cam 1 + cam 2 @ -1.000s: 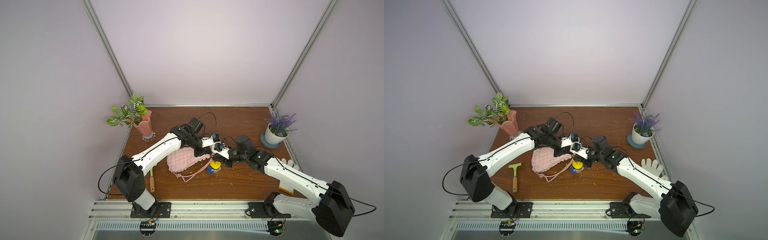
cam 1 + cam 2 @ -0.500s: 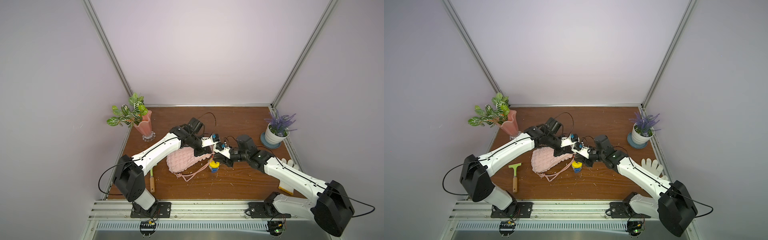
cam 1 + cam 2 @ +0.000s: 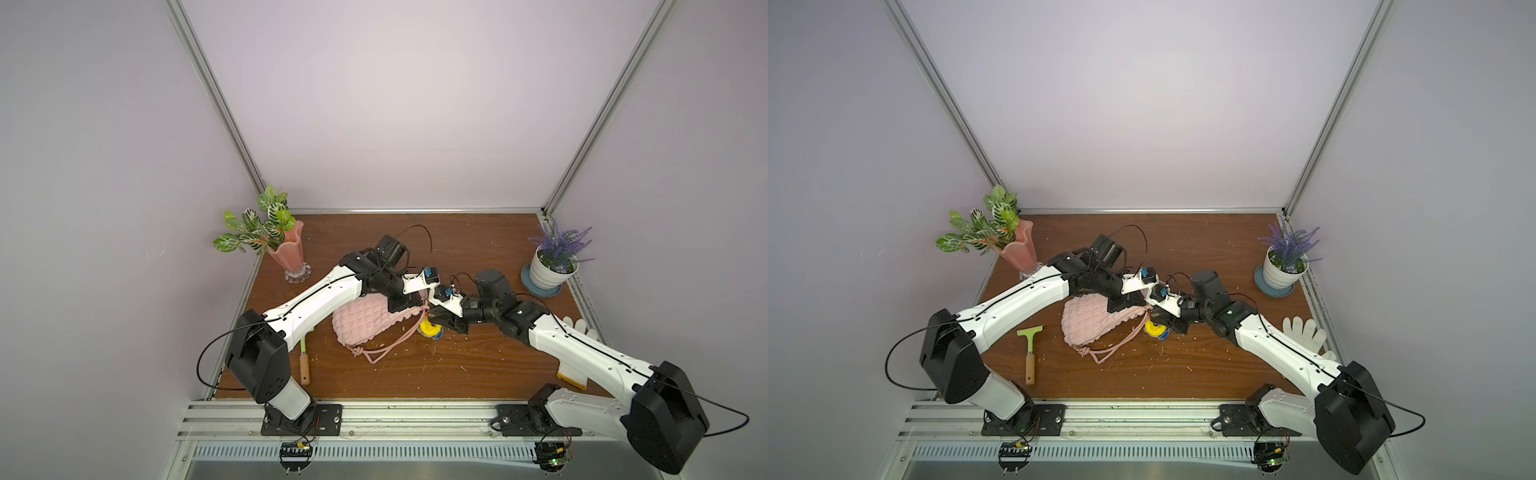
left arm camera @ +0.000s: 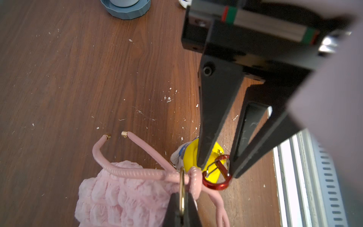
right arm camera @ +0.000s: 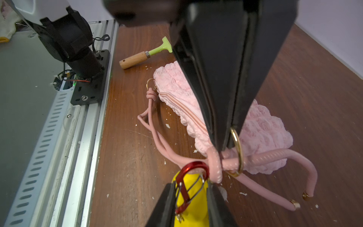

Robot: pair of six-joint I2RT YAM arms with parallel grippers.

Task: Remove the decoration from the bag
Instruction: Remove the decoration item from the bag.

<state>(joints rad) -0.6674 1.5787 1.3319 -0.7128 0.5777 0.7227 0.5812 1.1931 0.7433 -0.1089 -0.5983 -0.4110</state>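
Observation:
The pale-pink quilted bag (image 3: 365,324) (image 3: 1092,320) lies mid-table, and its cord strap (image 5: 155,135) trails toward the front rail. My left gripper (image 4: 182,194) (image 3: 424,307) is shut on the bag's gold ring (image 5: 236,149), where the cord is knotted. The decoration (image 3: 428,328) (image 3: 1154,329) hangs just right of that ring, showing its yellow cap (image 4: 190,155). Its red clip (image 4: 216,184) (image 5: 193,167) hooks round the cord knot. My right gripper (image 5: 191,188) (image 4: 217,169) straddles the clip, and both fingers touch it.
A pink vase of leaves (image 3: 291,257) stands at the back left and a lavender pot (image 3: 548,270) on a blue saucer at the back right. A green scraper with a wooden handle (image 3: 1030,353) lies front left. A white glove (image 3: 1304,332) lies by the right edge. White crumbs dot the wood.
The right wrist has shifted very slightly by the clip. The left arm and the bag have stayed where they were, but the decoration has turned.

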